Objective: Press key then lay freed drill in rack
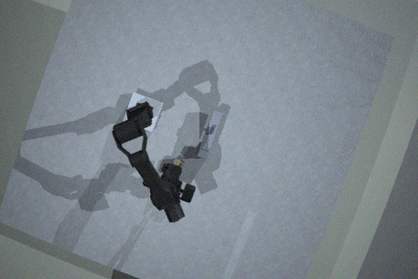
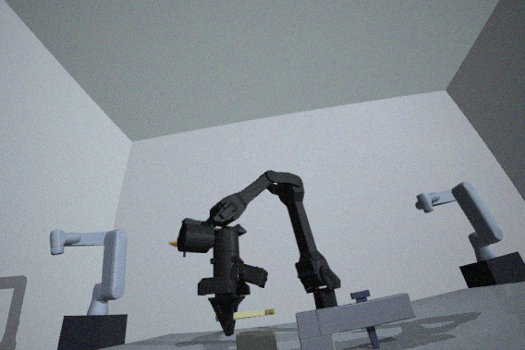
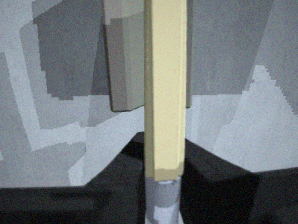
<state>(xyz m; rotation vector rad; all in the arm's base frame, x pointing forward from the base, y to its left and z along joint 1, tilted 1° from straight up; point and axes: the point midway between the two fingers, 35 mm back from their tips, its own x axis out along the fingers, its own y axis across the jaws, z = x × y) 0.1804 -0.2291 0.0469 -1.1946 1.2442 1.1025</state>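
The drill, a long pale yellow bar (image 1: 178, 163) (image 2: 251, 314) (image 3: 166, 100) with a grey end, lies nearly level and is out of the grey block. My gripper (image 2: 227, 326) (image 3: 154, 139) is shut on it near the grey end. The rack, an olive-grey grooved block (image 2: 256, 341) (image 3: 124, 65), sits below the drill; in the wrist view the drill covers its right part, leaving a thin edge showing on the far side. A gap shows between drill and rack in the exterior view. The dark blue key (image 1: 211, 129) (image 2: 360, 297) stands in the long grey block (image 1: 217, 118) (image 2: 390, 309).
The grey block stands beside the rack, to its right in the exterior view. My arm's base stands on a white square plate (image 1: 157, 114). Two pale arms (image 2: 115, 266) (image 2: 478, 215) on dark boxes stand in the background. A small orange piece (image 2: 173, 244) shows behind my arm.
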